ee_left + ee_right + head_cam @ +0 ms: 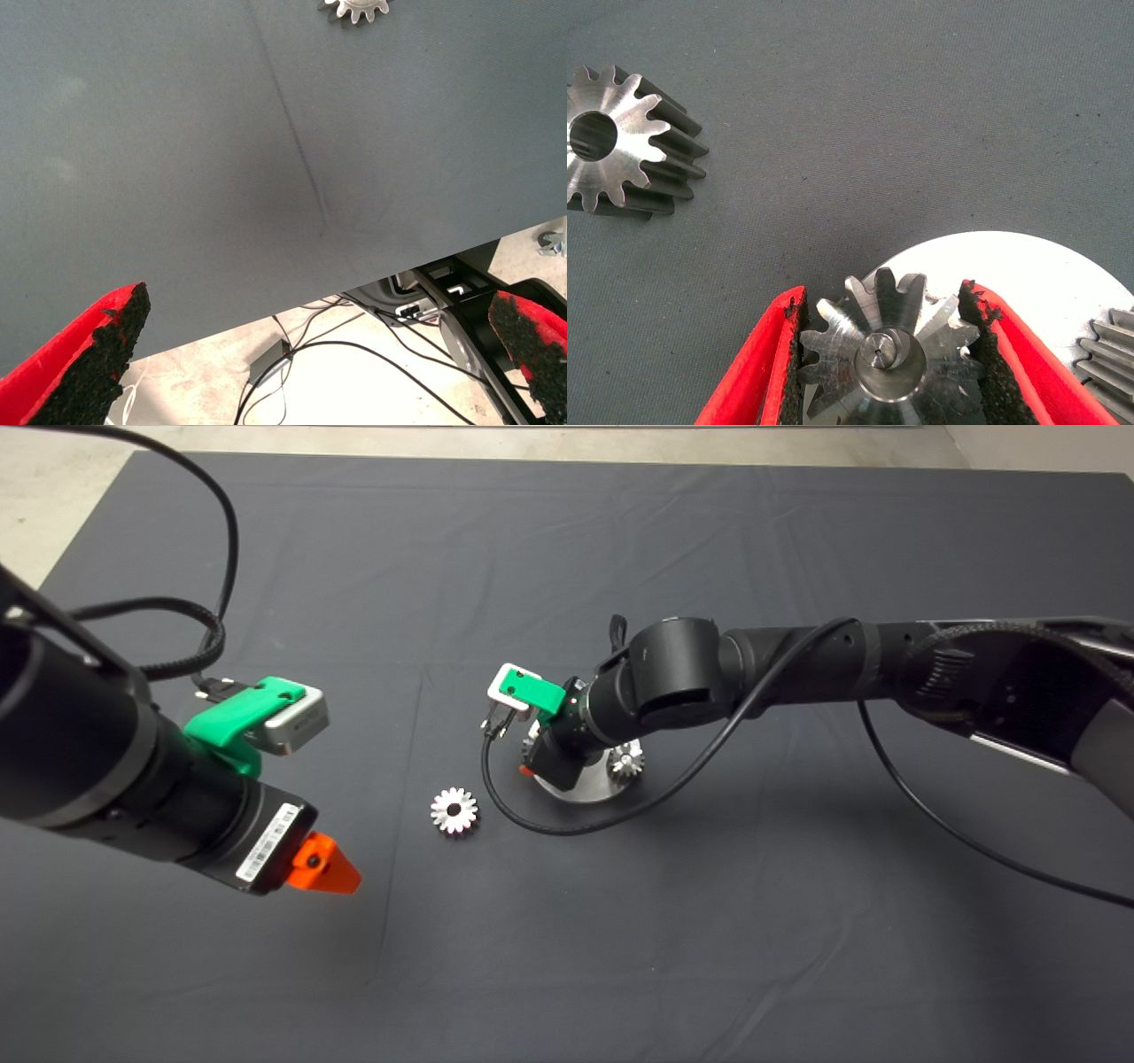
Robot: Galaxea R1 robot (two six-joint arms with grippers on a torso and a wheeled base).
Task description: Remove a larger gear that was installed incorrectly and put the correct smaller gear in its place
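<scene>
The larger gear lies flat on the dark mat, bright silver with a round centre hole, and also shows in the right wrist view and at the picture's edge in the left wrist view. To its right stands a round silver base plate. My right gripper reaches down over the plate's left part. There its pads press both sides of the smaller gear, which sits around a steel peg on the plate. My left gripper hovers open left of the larger gear, holding nothing.
Another small gear stands on the plate's right side, close to the right gripper. A black cable loops down from the right wrist onto the mat in front of the plate. Past the mat's near edge, the left wrist view shows floor and cables.
</scene>
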